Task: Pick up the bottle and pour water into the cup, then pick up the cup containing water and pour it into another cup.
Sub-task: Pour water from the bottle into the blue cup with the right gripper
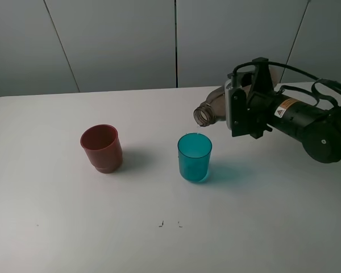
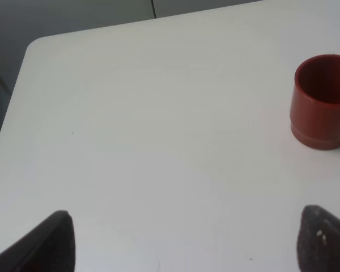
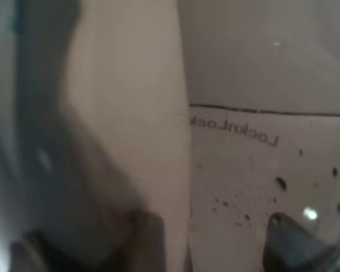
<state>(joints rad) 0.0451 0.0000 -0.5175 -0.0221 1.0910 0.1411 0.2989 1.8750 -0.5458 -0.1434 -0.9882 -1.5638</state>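
Right end effector (image 1: 242, 111): clenched on bottle (image 1: 209, 112), tipped mouth-first toward teal cup (image 1: 194, 157), evidently for pouring.
Left end effector (image 2: 187, 243): released, near red cup (image 2: 322, 102), likely awaiting transfer.

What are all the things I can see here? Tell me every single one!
table: one, white, under everything.
wall: grey panels, behind the table.
red-brown cup: one, red-brown, standing upright on the left part of the table.
teal cup: one, see-through teal, upright near the middle, apart from the red-brown cup.
bottle: one, smoky grey-brown, no cap, tipped sideways in the air, mouth pointing toward the teal cup.
right arm: one, black, reaching in from the right; its jaws are shut on the bottle.
left fingertips: two, dark, wide apart over bare table, holding nothing.
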